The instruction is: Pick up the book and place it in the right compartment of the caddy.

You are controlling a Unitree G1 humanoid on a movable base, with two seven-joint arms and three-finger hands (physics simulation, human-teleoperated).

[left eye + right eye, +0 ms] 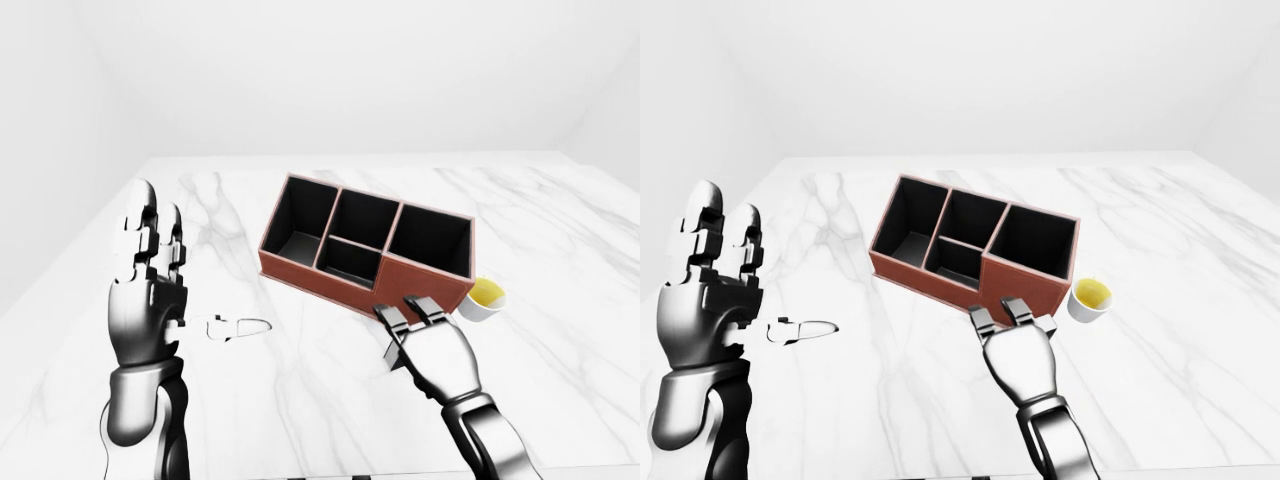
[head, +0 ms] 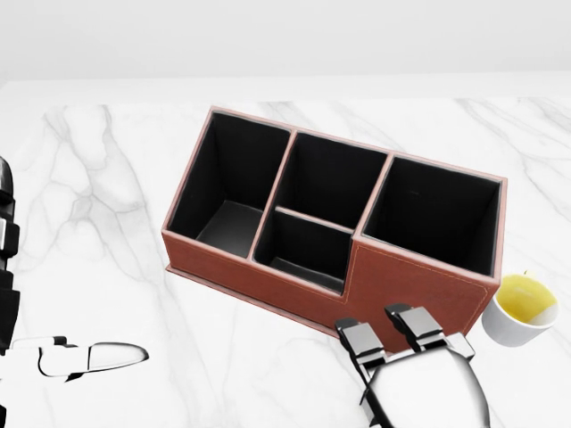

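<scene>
The brown caddy [image 2: 410,278] with black compartments stands in the middle of the head view; its right compartment [image 2: 437,214] holds nothing. My right hand [image 2: 382,328] lies just below the caddy's near wall, fingers stretched flat toward it, open. Under that hand only a small dark-grey sliver shows, probably the book [image 1: 392,358]; the rest of it is hidden. My left hand [image 1: 150,235] is raised at the left of the left-eye view, fingers upright and open, thumb [image 1: 238,327] pointing right, far from the caddy.
A white cup [image 2: 522,310] with yellow liquid stands beside the caddy's lower right corner, close to my right hand. Everything rests on a white marble tabletop [image 2: 107,196], which ends at a pale wall along the top of the view.
</scene>
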